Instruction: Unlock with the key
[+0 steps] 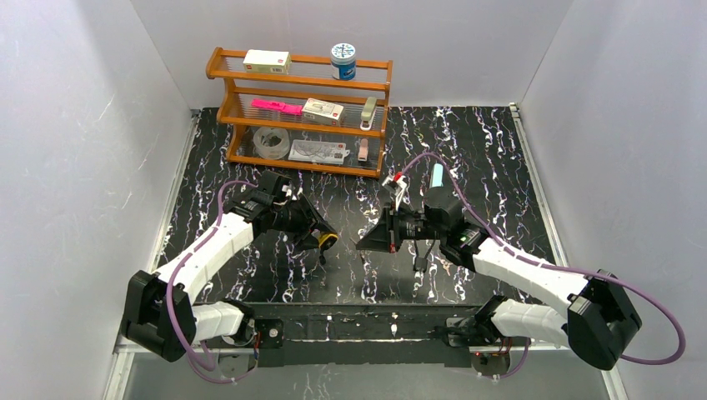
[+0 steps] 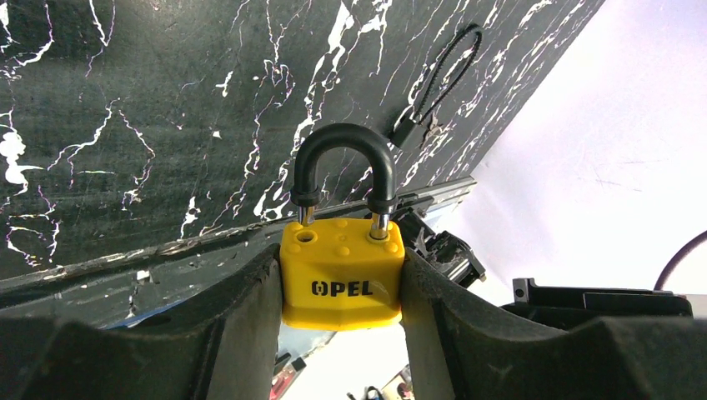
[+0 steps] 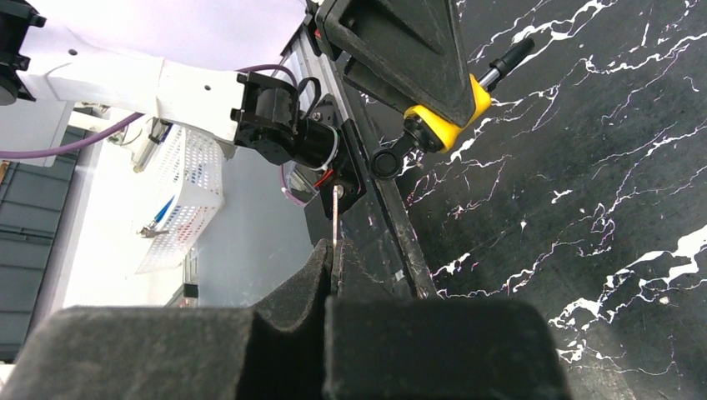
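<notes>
In the left wrist view a yellow padlock (image 2: 342,279) marked OPEL sits between my left gripper's (image 2: 342,287) two fingers, which are shut on its sides. Its black shackle (image 2: 343,154) points at the table; the left leg stands lifted out of its hole, the right leg is in the body. From above, the padlock (image 1: 328,242) hangs over the table's middle. My right gripper (image 3: 336,258) is shut on the key (image 3: 336,218), whose thin metal blade sticks out edge-on. The padlock (image 3: 442,117) lies up and to the right of the blade's tip, apart from it.
A wooden shelf (image 1: 300,108) with boxes, a tape roll and small items stands at the back left. A black cord loop (image 2: 438,79) lies on the marbled table. A light-blue object (image 1: 437,175) sits behind the right arm. A white perforated basket (image 3: 179,200) stands off the table.
</notes>
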Available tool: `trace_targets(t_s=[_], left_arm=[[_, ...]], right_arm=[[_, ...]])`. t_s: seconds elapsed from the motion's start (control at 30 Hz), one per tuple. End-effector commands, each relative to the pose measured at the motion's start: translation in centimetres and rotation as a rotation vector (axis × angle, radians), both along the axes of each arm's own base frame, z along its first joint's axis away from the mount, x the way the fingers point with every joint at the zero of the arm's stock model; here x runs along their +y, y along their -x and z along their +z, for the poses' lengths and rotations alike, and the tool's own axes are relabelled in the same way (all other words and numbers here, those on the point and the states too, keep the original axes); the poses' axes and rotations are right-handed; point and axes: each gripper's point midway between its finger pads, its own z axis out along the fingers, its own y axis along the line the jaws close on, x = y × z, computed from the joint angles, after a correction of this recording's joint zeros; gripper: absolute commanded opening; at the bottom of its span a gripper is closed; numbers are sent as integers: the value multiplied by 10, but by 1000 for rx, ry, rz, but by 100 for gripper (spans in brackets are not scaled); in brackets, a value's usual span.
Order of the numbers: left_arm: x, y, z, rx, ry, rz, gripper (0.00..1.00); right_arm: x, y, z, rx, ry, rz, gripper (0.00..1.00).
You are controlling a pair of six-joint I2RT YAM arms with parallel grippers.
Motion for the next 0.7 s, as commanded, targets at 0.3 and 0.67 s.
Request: trace_targets(t_s=[0.3, 0.67], left_arm=[[-9, 4, 20, -9, 73, -28, 22], [-7, 2, 20, -40, 93, 27, 21]], right_arm=[[15, 6, -5, -53, 60, 29, 1], [38, -5, -21, 50, 185, -63, 1]])
